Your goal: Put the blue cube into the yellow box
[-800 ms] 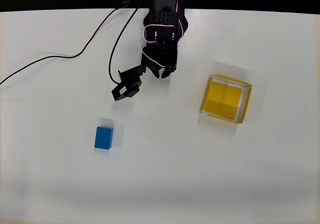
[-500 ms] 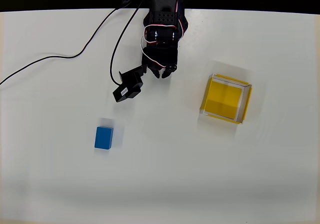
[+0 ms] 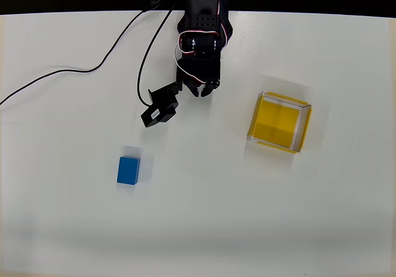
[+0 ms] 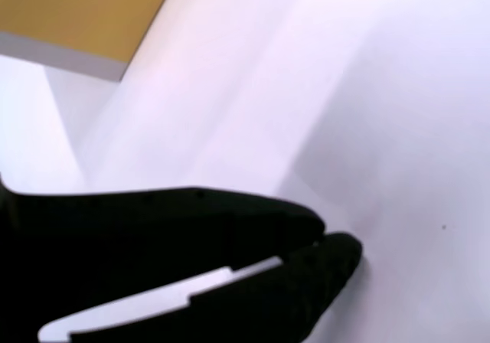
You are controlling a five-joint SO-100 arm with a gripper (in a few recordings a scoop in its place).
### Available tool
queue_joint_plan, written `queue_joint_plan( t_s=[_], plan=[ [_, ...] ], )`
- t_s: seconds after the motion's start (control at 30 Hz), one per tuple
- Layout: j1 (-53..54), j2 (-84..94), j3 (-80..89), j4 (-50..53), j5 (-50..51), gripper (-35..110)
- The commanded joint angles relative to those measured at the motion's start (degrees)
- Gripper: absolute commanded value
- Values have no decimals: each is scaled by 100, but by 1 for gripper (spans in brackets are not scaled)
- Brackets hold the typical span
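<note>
From above, my black arm (image 3: 199, 29) comes in from the top edge of the white tabletop (image 3: 198, 227). My hand (image 3: 204, 90) is at the end of it, near the top middle of the picture, with its tips pointing down the picture. The two fingers are close together with their tips touching or almost touching, and nothing is between them. In the wrist view, my hand (image 4: 325, 240) is dark and a bit blurry, and its two tips meet there too, just above the bare tabletop.

A small black camera block (image 3: 159, 107) sticks out from my hand on the left side in the view from above. Thin black cables (image 3: 74, 72) snake from my arm across the tabletop to the left edge.

The blue cube (image 3: 128, 170) lies flat on the tabletop, lower down and to the left of my hand, well apart from it. Nothing is touching it.

The yellow box (image 3: 279, 122) sits on the right side of the tabletop, a bit turned, with pale walls around its yellow floor. There is nothing inside it. It is well apart from the blue cube and off to the right of my hand. In the wrist view, a corner of the yellow box (image 4: 84, 10) peeks in at the top left.
</note>
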Motion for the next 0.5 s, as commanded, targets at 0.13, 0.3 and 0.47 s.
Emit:
queue_joint_plan(
  t_s=[0.13,0.3,0.47],
  plan=[
    [668,-659,-457,-1143,-510,6],
    [1204,-2479,-2259,-1969,-554,19],
    [1854,-4157,-3683,-2856,-809,30]
  ],
)
